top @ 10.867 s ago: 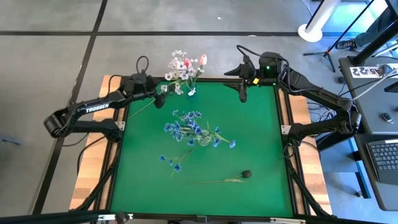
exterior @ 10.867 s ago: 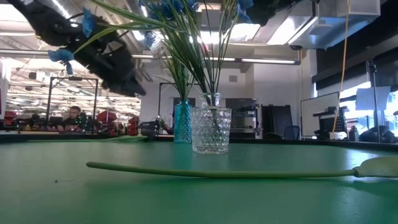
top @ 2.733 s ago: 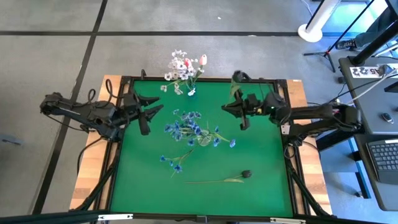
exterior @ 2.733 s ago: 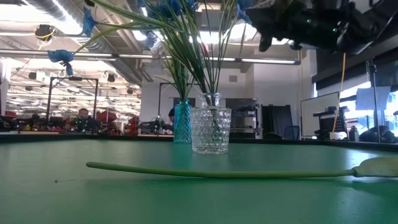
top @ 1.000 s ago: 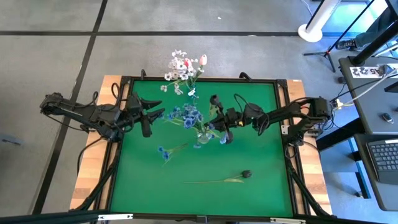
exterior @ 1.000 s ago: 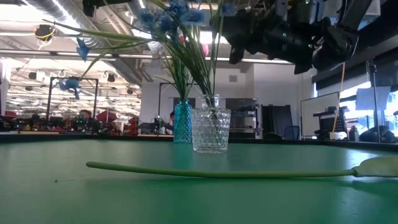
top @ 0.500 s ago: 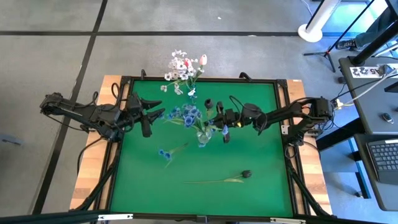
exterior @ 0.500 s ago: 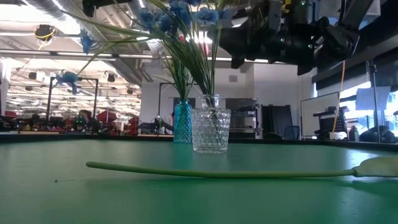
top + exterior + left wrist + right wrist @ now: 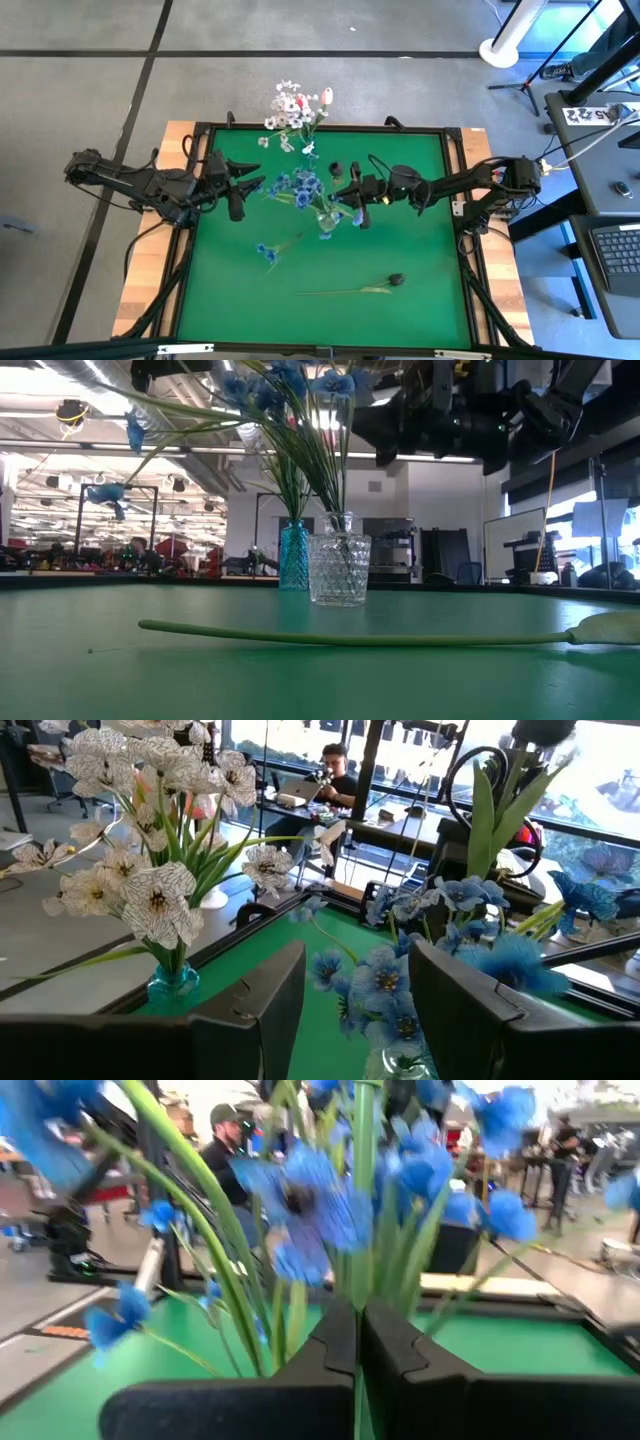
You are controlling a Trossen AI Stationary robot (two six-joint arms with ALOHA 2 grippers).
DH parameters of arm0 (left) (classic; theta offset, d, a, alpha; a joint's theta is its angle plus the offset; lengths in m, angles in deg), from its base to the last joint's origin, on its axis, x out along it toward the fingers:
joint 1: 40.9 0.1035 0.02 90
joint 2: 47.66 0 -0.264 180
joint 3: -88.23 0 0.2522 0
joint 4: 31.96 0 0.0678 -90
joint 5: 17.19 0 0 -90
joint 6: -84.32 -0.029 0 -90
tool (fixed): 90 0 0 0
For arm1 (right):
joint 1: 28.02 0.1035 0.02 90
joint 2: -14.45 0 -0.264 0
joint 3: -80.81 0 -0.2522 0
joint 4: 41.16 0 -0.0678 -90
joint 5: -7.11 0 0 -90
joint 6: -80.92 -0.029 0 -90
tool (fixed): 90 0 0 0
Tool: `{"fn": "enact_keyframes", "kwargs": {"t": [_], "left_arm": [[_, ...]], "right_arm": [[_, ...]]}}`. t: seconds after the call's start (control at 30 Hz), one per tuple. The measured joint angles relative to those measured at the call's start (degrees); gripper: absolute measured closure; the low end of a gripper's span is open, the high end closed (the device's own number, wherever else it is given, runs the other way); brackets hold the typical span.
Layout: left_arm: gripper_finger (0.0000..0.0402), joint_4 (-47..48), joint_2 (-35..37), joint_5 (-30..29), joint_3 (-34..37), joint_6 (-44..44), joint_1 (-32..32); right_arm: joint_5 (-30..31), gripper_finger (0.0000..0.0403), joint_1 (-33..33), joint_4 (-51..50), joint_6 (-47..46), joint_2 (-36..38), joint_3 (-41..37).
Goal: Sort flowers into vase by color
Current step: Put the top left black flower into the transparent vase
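Note:
A clear glass vase (image 9: 325,218) (image 9: 340,570) at mid-table holds blue flowers (image 9: 300,188) on long green stems. A turquoise vase (image 9: 308,148) (image 9: 172,985) at the far edge holds white flowers (image 9: 150,900) and a pink tulip bud (image 9: 326,96). A dark-budded flower (image 9: 396,279) lies flat on the mat by its stem (image 9: 350,637). My right gripper (image 9: 345,194) (image 9: 358,1330) is level beside the blue bunch, shut on a green stem. My left gripper (image 9: 236,188) (image 9: 355,1020) hovers open at the left, pointing at the vases. My right gripper pinches one thin green stem (image 9: 362,1285) between its two fingers, coming level from the table's right side and lying across it. The stem stands upright among the blue blossoms. Its top leaves the wrist view, and the bunch hides its lower end.
One long blue spray (image 9: 267,250) (image 9: 105,490) arches out of the clear vase toward the near left, above the mat. The green mat (image 9: 420,250) has a raised black frame around it. People and desks show in the room beyond the far edge.
My right gripper has moved in and down to the clear vase, closed, and has turned. The blue bunch beside it has swayed slightly toward the table's left.

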Motion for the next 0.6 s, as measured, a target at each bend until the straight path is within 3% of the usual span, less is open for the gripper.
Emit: {"fn": "enact_keyframes", "kwargs": {"t": [0.6], "left_arm": [[0.0227,0.0,0.0,0.0,0.0,0.0,0.0]], "right_arm": [[1.6,0.0393,0.0,-10.2,0.2,-1.0,0.0]]}}
